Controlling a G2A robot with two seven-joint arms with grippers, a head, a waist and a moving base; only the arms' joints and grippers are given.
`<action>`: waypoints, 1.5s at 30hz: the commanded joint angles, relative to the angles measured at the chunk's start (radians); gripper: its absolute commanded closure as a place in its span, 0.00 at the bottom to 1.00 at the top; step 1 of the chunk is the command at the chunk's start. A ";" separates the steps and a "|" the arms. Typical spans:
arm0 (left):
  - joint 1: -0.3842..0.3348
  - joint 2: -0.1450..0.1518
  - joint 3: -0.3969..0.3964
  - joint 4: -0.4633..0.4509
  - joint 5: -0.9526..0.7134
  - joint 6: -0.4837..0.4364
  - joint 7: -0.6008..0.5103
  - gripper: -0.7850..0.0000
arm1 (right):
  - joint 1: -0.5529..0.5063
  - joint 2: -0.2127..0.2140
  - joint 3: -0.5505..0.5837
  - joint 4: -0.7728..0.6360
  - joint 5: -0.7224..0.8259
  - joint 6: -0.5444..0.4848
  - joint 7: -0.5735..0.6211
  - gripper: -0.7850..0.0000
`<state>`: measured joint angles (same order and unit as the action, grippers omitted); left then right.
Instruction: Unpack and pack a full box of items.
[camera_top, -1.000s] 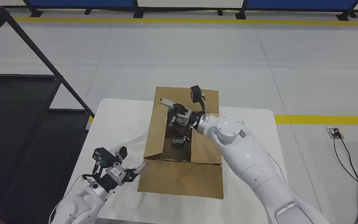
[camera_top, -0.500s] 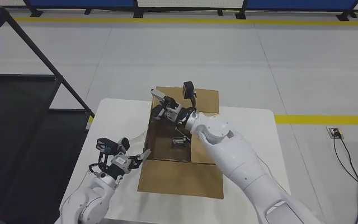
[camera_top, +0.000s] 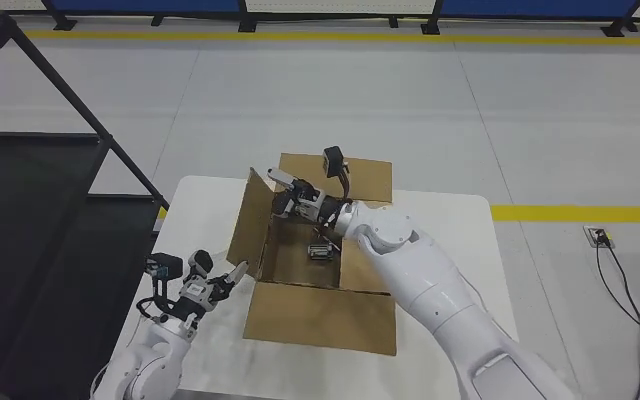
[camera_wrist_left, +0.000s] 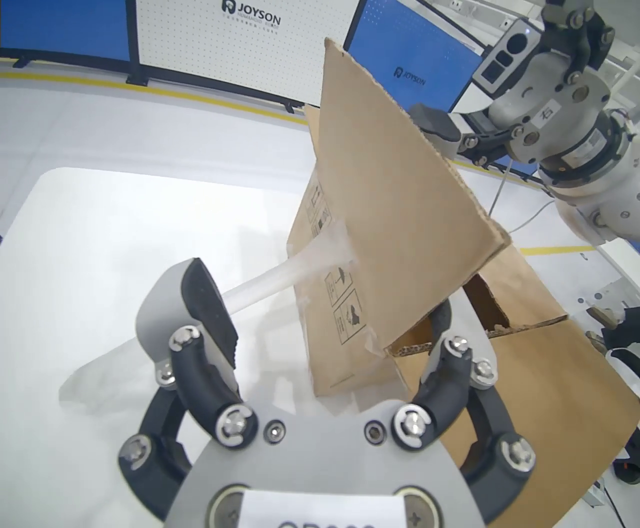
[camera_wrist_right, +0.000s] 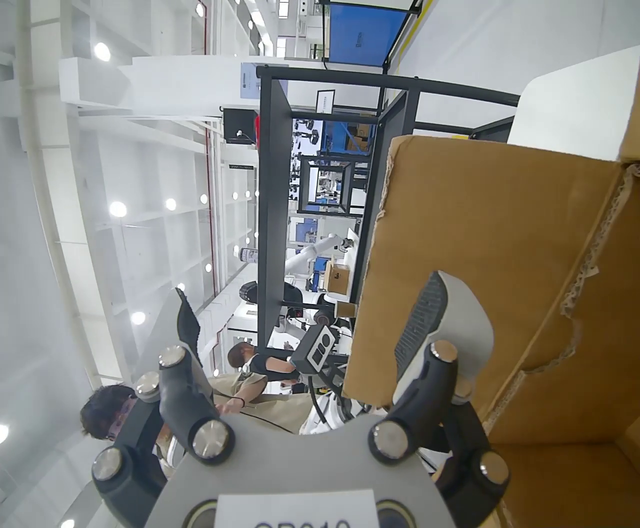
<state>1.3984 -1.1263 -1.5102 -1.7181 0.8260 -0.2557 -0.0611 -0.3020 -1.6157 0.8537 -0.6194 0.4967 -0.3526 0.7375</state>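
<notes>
Seen from above, cardboard box (camera_top: 320, 318) mid-tabletop, small dark item (camera_top: 320, 251) inside. Closer, in right wrist view: right gripper (camera_wrist_right: 310, 290) spread wide, beside raised side flap (camera_wrist_right: 475, 240). In left wrist view: left gripper (camera_wrist_left: 320, 290) likewise released near tabletop's (camera_top: 210, 220) left edge, clear tape strip (camera_wrist_left: 270, 285) trailing from box.

bright even light, fisheye-warped edges

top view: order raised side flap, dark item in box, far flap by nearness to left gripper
From the left gripper:
1. raised side flap, the side facing it
2. dark item, inside the box
3. far flap, back edge
</notes>
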 joint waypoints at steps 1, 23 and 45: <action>0.007 0.000 -0.019 0.003 -0.020 0.008 0.000 0.00 | -0.006 0.008 0.015 -0.002 -0.019 -0.015 -0.002 0.00; -0.023 0.005 -0.073 0.156 -0.001 0.011 -0.078 0.00 | -0.311 0.160 0.318 -0.487 -0.234 -0.063 -0.007 0.00; -0.027 0.018 -0.154 -0.121 0.128 0.018 -0.089 0.00 | -0.476 0.219 0.483 -0.689 -0.290 0.016 -0.033 0.00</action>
<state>1.3713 -1.1086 -1.6603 -1.7989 0.9452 -0.2373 -0.1485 -0.7751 -1.3988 1.3280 -1.3093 0.2062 -0.3369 0.7036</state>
